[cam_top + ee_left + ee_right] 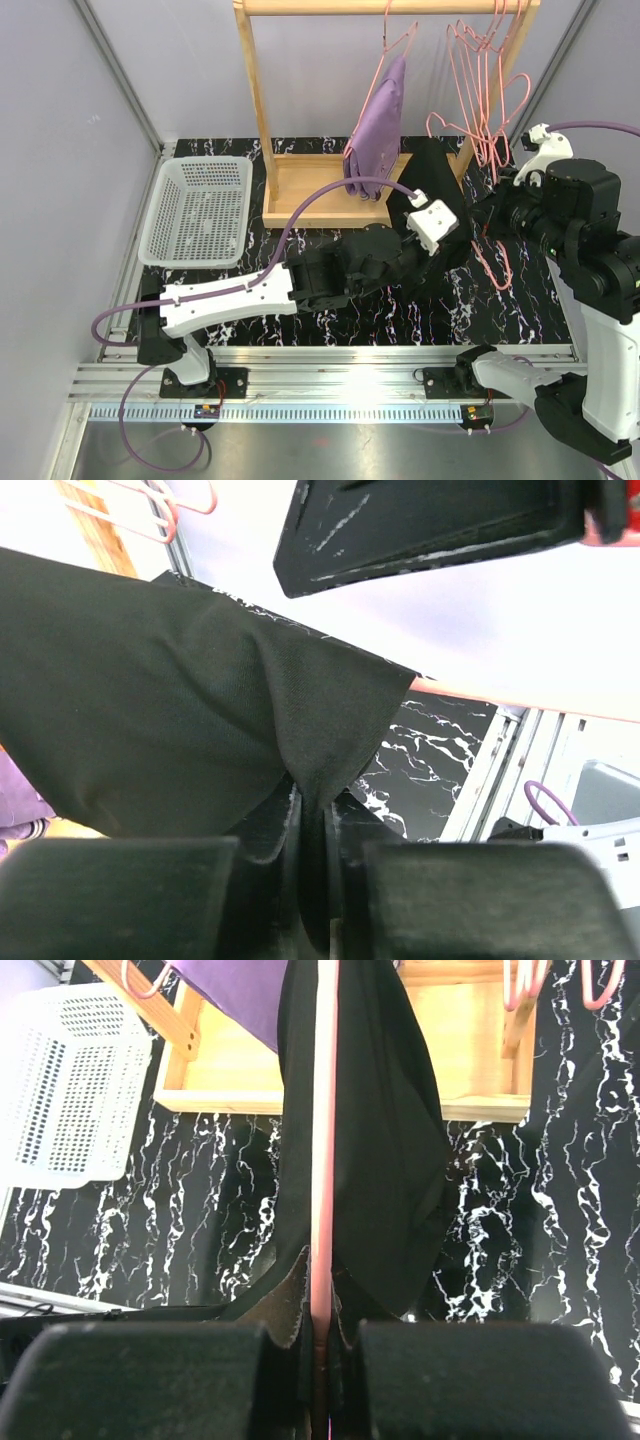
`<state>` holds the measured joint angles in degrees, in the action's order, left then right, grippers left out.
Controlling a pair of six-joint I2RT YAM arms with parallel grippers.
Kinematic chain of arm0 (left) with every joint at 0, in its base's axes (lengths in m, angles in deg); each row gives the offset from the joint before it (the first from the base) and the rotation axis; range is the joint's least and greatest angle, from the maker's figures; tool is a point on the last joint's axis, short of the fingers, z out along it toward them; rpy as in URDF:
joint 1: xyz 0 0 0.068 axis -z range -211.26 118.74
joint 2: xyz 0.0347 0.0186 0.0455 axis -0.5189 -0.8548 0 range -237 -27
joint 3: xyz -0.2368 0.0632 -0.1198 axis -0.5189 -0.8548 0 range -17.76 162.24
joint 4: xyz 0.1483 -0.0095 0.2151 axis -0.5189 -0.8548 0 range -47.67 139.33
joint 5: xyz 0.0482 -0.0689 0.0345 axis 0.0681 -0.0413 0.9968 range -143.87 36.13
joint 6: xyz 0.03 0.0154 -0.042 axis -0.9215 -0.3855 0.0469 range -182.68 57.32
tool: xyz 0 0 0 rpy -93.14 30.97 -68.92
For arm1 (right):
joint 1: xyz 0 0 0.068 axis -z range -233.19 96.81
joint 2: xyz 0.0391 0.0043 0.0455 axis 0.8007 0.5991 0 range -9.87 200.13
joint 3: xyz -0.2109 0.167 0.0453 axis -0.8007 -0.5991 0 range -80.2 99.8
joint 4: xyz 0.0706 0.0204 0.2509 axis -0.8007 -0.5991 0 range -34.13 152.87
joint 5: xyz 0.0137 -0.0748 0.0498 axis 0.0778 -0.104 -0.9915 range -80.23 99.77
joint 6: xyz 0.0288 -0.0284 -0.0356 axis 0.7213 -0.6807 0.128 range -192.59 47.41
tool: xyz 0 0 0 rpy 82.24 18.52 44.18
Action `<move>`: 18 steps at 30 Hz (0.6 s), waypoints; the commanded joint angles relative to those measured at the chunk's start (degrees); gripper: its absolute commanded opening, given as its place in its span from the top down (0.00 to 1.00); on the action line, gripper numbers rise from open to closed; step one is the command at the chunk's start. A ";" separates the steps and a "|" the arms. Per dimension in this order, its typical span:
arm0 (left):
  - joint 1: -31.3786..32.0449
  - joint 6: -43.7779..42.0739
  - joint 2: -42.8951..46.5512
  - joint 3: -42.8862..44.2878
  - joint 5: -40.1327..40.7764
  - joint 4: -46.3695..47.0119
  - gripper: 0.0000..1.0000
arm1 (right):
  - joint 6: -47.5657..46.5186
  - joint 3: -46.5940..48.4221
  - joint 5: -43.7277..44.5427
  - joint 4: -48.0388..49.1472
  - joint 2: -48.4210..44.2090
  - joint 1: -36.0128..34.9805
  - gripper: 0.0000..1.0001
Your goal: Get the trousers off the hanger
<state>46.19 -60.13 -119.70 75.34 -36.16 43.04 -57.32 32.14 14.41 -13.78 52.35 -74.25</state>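
Note:
The black trousers (433, 168) hang over a pink hanger (497, 262) in front of the wooden rack, off the rail. My left gripper (458, 232) is shut on a fold of the black trousers (150, 710), pinched between its fingers (275, 830). My right gripper (492, 215) is shut on the pink hanger's wire (322, 1140), with the black trousers (390, 1160) draped on both sides of it. The lilac trousers (378, 135) hang on another pink hanger on the rail; they also show in the right wrist view (240, 990).
The wooden rack (262, 110) stands at the back, its base tray (470, 1050) under the garments. Several empty pink hangers (488, 85) hang on the rail's right end. A white mesh basket (200, 210) sits at the left. Walls close both sides.

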 commanded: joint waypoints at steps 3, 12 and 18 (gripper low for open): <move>0.07 -1.58 -0.54 4.11 -4.18 0.04 0.82 | -1.91 1.84 1.25 7.38 0.36 -0.12 1.00; 0.07 -2.02 -2.74 4.72 -4.80 -0.04 0.73 | -0.68 6.49 -3.76 6.86 2.21 -0.12 1.00; 0.07 -2.11 -3.80 5.34 -3.40 -0.92 0.92 | -1.03 5.35 -2.97 6.94 1.68 -0.21 1.00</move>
<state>46.08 -61.64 -122.98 77.89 -39.02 41.30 -57.74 35.28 11.66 -14.85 55.27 -74.30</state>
